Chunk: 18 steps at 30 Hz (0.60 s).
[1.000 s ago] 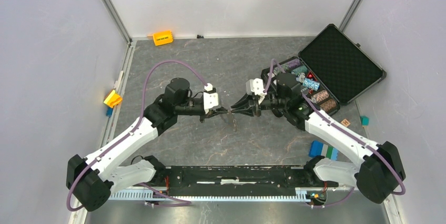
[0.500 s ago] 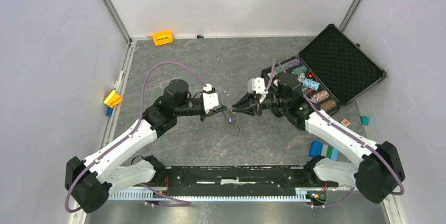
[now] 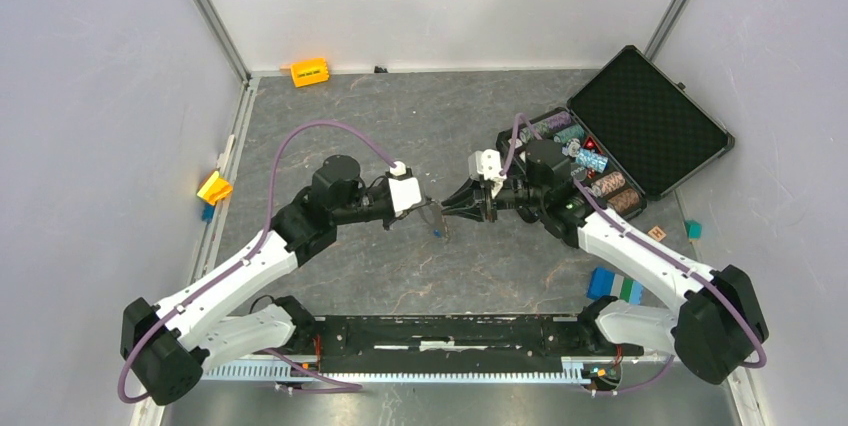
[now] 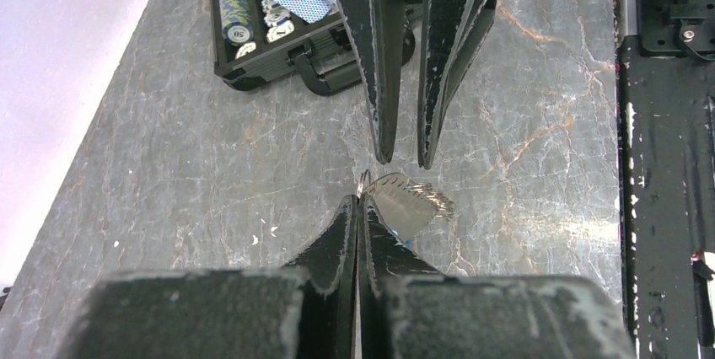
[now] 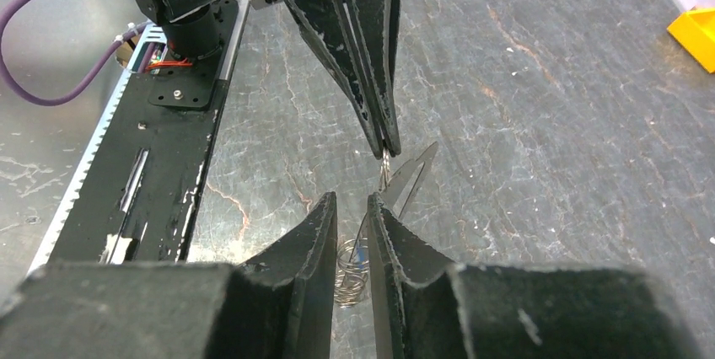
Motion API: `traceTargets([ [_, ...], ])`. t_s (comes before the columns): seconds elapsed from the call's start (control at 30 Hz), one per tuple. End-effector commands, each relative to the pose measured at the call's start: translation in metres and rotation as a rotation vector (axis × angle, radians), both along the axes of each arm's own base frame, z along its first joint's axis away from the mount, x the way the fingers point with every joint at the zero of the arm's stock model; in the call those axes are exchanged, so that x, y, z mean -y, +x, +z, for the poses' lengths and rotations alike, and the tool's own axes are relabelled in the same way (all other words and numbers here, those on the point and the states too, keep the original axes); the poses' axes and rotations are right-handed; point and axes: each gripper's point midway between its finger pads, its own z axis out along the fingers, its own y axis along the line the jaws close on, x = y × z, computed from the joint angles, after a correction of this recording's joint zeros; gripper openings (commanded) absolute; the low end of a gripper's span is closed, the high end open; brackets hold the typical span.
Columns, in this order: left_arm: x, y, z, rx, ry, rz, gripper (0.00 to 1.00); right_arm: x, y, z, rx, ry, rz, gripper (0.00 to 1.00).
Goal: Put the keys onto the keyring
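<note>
Pincers: left pincer (image 4: 358, 204) clenched on keyring (image 4: 364, 179), thin loop poking past tips, held above surface (image 4: 211, 165). Key (image 4: 409, 206) touches ring; whether threaded on, we cannot tell. Right pincer (image 5: 350, 203) released, jaws narrowly apart, tips just short of ring. Wire coil (image 5: 352, 275) half hidden behind right fingers; top view shows metal too small for us.

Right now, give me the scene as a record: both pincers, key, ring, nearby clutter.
left pincer: shut on small silver keyring
silver toothed key: at the ring, beside the left tips; whether it is threaded, cannot tell
right pincer: open, narrow gap, nothing gripped, tips facing the ring; contact unclear
open black chip case: far right on grey marbled table
</note>
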Motion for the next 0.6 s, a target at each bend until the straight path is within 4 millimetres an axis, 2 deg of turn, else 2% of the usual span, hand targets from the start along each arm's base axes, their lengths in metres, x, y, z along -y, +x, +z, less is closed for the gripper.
traceTargets([
  [0.0, 0.005, -0.001, 0.021, 0.080, -0.057, -0.024, 0.02, -0.004, 0.009, 0.008, 0.020, 0.003, -0.007, 0.25],
  [0.33, 0.007, -0.007, 0.014, 0.050, -0.025, -0.066, 0.02, -0.007, 0.016, 0.010, 0.021, -0.012, -0.015, 0.25],
  [0.57, 0.009, -0.009, 0.011, 0.041, -0.018, -0.074, 0.02, -0.009, 0.014, 0.011, 0.017, -0.010, 0.002, 0.26],
])
